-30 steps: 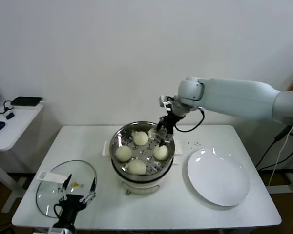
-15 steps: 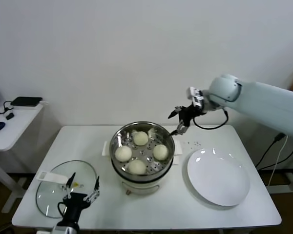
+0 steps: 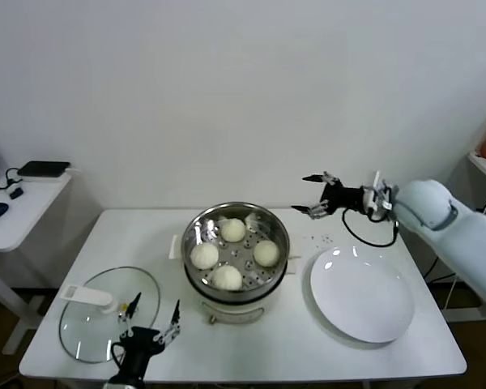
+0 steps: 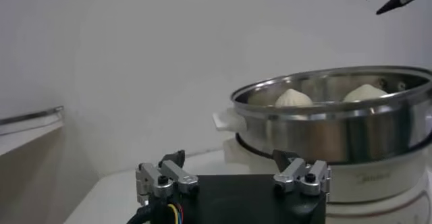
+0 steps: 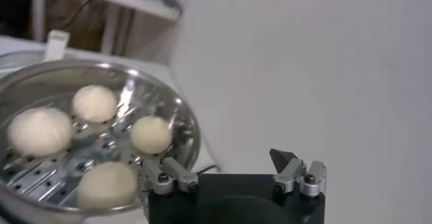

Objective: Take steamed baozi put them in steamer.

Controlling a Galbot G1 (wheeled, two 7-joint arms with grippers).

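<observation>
At the table's near edge, the left gripper [image 3: 150,334] hangs low with its fingers spread wide and empty, just beside the round glass lid [image 3: 89,320]. Behind it stands the round shiny stainless-steel steamer [image 3: 263,271], with four smooth off-white steamed baozi [image 3: 227,277] resting on its perforated tray. A flat white plate [image 3: 361,297] lies beside it. Farther back, the right gripper [image 3: 313,195] hovers above the table, open wide, holding nothing.

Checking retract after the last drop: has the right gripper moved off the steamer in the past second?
Yes. The right gripper went from the steamer rim to the robot's right, now open above the table beyond the plate.
</observation>
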